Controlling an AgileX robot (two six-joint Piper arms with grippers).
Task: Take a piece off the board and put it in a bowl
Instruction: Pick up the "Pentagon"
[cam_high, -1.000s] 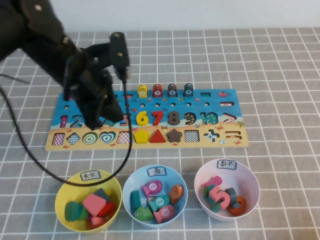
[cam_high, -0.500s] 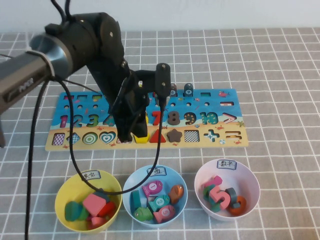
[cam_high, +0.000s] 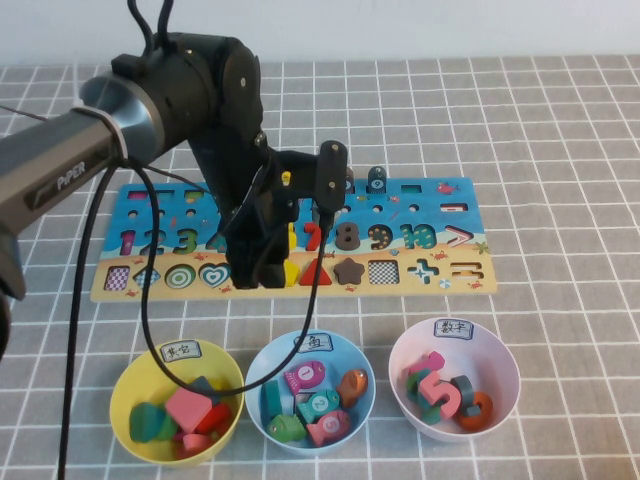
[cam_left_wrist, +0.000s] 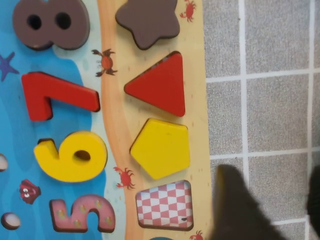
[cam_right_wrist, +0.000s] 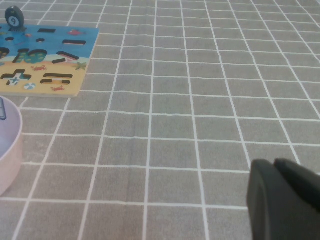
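Observation:
The yellow pentagon piece (cam_left_wrist: 161, 148) lies flat in its slot in the sandy strip of the board (cam_left_wrist: 116, 125), between the red triangle (cam_left_wrist: 159, 85) and an empty checkered slot. In the high view it peeks out (cam_high: 291, 271) beside my left gripper (cam_high: 256, 276). My left gripper (cam_left_wrist: 275, 210) is open and empty, low over the cloth at the board's (cam_high: 440, 285) front edge, beside the pentagon and not touching it. The yellow bowl (cam_high: 120, 392) stands at the front left with several pieces in it. My right gripper (cam_right_wrist: 282, 200) is shut and empty, low over bare cloth right of the board.
A light blue bowl (cam_high: 257, 372) and a pink bowl (cam_high: 506, 362) with pieces stand right of the yellow bowl; the pink bowl's rim shows in the right wrist view (cam_right_wrist: 10, 145). The left arm's cable (cam_high: 150, 320) hangs over the yellow bowl. Numbers and pegs fill part of the board's upper rows.
My left arm has swung right along the board, from over the numbers at the left to the pentagon, and has come down a little lower in the last half second.

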